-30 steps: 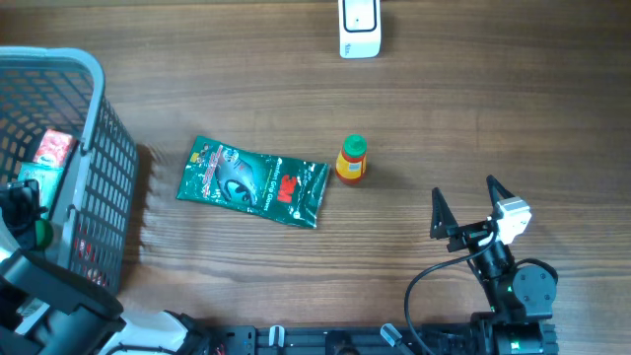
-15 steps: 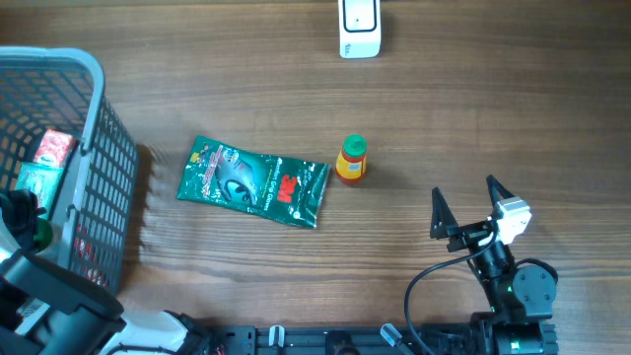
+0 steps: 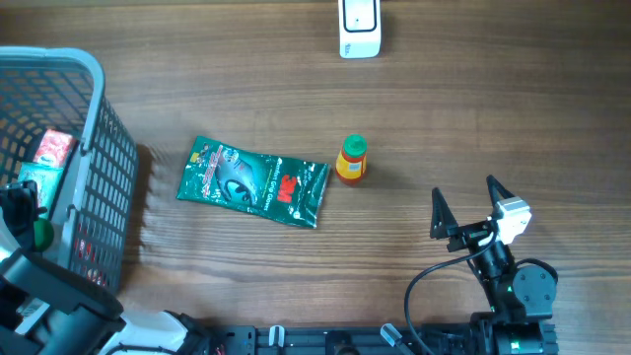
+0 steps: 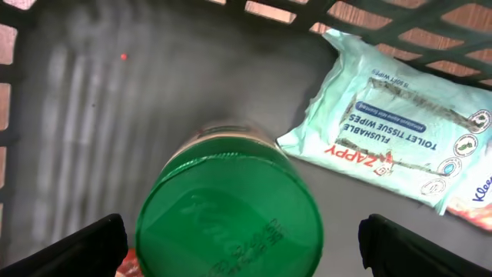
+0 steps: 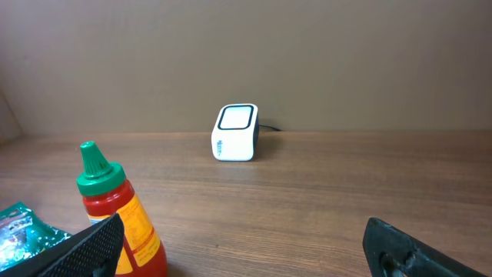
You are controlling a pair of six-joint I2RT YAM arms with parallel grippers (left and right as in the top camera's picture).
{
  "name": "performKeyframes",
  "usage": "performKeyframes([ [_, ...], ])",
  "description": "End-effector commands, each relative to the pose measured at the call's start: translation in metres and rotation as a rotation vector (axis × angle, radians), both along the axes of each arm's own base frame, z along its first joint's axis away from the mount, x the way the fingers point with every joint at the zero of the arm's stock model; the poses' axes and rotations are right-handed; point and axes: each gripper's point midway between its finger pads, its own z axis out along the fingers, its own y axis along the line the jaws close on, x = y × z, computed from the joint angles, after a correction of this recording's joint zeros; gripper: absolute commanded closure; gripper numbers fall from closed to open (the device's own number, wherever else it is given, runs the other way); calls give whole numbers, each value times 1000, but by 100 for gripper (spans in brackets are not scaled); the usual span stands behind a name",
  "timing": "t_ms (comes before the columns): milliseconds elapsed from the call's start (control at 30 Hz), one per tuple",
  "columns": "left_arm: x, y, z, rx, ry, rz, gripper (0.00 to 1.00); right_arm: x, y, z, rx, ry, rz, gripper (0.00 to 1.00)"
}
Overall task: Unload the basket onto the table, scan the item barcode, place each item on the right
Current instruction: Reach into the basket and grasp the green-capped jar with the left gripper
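While the green-lidded jar [image 4: 229,206] sits on the floor of the grey basket [image 3: 69,64] at the tabletop's left edge, the only stir over the last second has been around it. In the overhead view the left wrist shifted a little over the jar half a second ago and now sits where it was a second ago. The jar itself shows no clear move. The left fingers [image 4: 84,250] stand wide apart, one on each side of the lid and clear of it, so nothing is held. That reads as a try at the jar that did not take, or a re-centring before the grasp; the overhead view is too small to say which. A pale pack of toilet wipes [image 4: 400,115] lies just beside the jar, against the basket wall.

Out on the tabletop [image 3: 513,108] nothing has moved. The green pouch [image 3: 253,183] lies flat near the middle, the orange sauce bottle [image 3: 351,159] stands just beside its right end, and the white scanner [image 3: 360,27] waits at the far edge. The right fingers [image 3: 437,215] are spread and empty near the near edge, right of centre.

For the task, this likely means the pick is not yet done: the jar has to be gripped and lifted out of the basket before any barcode can face the scanner.
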Motion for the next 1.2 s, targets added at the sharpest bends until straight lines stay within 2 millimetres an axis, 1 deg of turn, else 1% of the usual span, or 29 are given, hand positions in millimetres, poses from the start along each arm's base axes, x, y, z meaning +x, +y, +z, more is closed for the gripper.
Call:
performKeyframes([
  [0, -4, -3, -12, -18, 12, -1, 0, 0, -2, 1, 15, -2, -13, 0],
  [100, -5, -3, -14, -14, 17, 1, 0, 0, -2, 1, 15, -2, -12, 0],
  [233, -9, -3, -22, -11, 35, 4, 1, 0, -2, 1, 15, -2, -12, 0],
  [333, -11, -5, -30, -19, 48, 5, 9, 0, -2, 1, 14, -3, -12, 0],
  [433, -11, -5, -33, -25, 54, 5, 16, 0, -2, 1, 14, -2, -12, 0],
  [467, -11, -5, -34, -27, 55, 5, 20, 0, -2, 1, 15, -2, -12, 0],
  [533, -11, -5, -34, -27, 55, 5, 32, 0, -2, 1, 14, -3, -13, 0],
  [633, -12, -6, -33, -30, 55, 5, 46, 0, -2, 1, 15, -2, -12, 0],
  [667, -12, -6, -30, -29, 50, 4, 48, 0, -2, 1, 15, -2, -12, 0],
  [733, -7, -7, -15, -29, 18, -1, 50, 0, -2, 1, 15, -2, -12, 0],
  [867, 9, -7, 26, -13, -82, -19, 50, 0, -2, 1, 15, -2, -13, 0],
  [967, 25, -10, 77, 16, -208, -49, 50, 0, -2, 1, 15, -2, -13, 0],
  [1067, 37, -16, 124, 56, -329, -84, 50, 0, -2, 1, 15, -2, -13, 0],
  [1133, 46, -26, 169, 96, -446, -126, 49, 0, -2, 1, 15, -2, -12, 0],
  [1167, 50, -32, 187, 111, -501, -150, 49, 0, -2, 1, 15, -2, -13, 0],
])
